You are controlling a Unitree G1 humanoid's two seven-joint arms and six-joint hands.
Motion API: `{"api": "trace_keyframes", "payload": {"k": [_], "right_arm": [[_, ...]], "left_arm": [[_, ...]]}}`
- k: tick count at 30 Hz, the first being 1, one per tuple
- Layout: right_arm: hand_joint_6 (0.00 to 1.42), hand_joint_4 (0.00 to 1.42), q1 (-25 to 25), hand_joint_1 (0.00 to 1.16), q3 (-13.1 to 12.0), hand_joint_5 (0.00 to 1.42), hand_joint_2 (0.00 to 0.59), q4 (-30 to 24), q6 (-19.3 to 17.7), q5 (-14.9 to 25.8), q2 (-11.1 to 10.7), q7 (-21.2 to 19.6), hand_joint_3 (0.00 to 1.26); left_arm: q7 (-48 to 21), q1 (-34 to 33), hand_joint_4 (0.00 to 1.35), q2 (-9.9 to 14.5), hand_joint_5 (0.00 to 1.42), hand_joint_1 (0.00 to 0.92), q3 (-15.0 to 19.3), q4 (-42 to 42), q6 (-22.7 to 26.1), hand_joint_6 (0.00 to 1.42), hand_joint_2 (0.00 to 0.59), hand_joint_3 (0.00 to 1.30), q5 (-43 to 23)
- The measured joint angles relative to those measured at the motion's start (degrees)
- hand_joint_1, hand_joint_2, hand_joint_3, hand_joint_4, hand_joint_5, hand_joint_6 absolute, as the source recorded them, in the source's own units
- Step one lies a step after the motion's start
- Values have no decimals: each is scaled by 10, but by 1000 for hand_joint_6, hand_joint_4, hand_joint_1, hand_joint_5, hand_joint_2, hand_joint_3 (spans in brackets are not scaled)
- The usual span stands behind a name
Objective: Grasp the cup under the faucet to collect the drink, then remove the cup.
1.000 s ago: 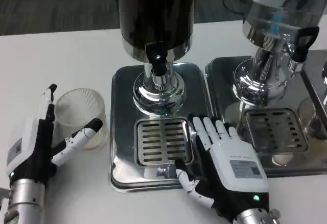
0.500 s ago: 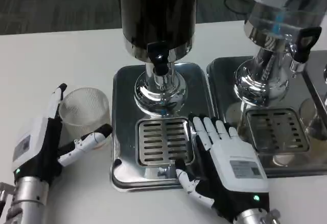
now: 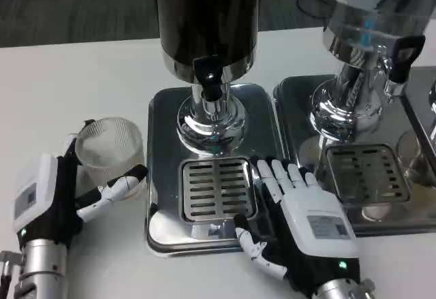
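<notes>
Left hand wraps cup at left of frame, grip looks loose, ready to carry under faucet. Right hand flat, fingers spread, bracing tray.

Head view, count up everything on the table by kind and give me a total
Dispensers: 3, one dark, one clear, one cut off at the right edge
Drip trays: 3, left, middle, right
Cups: 1, clear, at the left hand
Hands: 2, the right hand on the left tray
Total: 9
</notes>
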Motion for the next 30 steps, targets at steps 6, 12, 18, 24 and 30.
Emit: {"api": "trace_keyframes", "payload": {"k": [6, 12, 18, 24, 30], "right_arm": [[28, 0, 0, 260, 0, 0, 416, 0, 0, 3, 0, 0, 25], [30, 0, 0, 257, 0, 0, 416, 0, 0, 4, 0, 1, 25], [34, 0, 0, 256, 0, 0, 416, 0, 0, 4, -1, 2, 25], [42, 0, 0, 257, -1, 0, 424, 0, 0, 5, -5, 2, 25], [46, 0, -2, 260, -2, 0, 430, 0, 0, 6, -6, 2, 25]], "left_arm": [[30, -6, 562, -2, 830, 398, -4, 17, -14, 884, 93, 431, 2], [47, -9, 619, -4, 876, 396, -11, 28, -25, 948, 102, 461, 6], [70, -8, 619, -4, 876, 402, -21, 30, -25, 948, 102, 466, 20], [95, -6, 625, -4, 876, 404, -28, 32, -25, 964, 103, 477, 32], [106, -6, 627, -4, 876, 404, -30, 33, -23, 967, 103, 485, 42]]}}
